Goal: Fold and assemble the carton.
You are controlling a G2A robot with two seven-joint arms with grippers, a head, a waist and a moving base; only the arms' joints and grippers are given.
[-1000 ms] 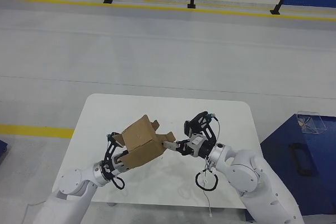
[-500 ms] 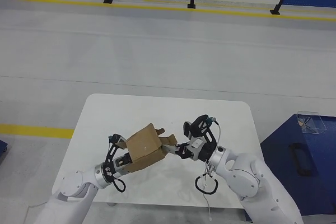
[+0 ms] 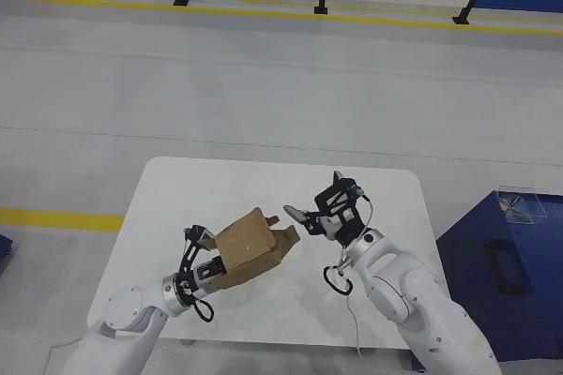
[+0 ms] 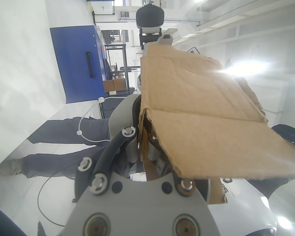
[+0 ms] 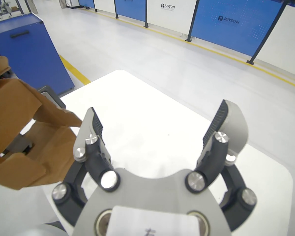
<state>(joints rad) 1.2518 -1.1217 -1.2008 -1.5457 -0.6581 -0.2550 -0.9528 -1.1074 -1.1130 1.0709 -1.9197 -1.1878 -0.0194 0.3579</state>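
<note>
Your right gripper (image 5: pixel 157 109) quit pushing the flap (image 3: pixel 283 236) & backed off, jaws wide open, empty. Left gripper (image 3: pixel 211 261) was still clamped on the carton (image 3: pixel 251 246), around mid table (image 3: pixel 206 187). Flaps prob still needed tucking imo.

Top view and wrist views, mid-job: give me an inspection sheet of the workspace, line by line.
Surface: white table with rounded corners.
Job's things: brown carton, partly folded, tilted, end flaps open.
Clutter: nothing seen.
Grippers: left gripper, jaws shut on a carton wall; right gripper, jaws open and holding nothing, beside the flaps.
Cables: black cable loop at the right wrist; white cable hanging below it.
Surroundings: blue cabinet beside the table; yellow floor line; blue and white fence panels.
</note>
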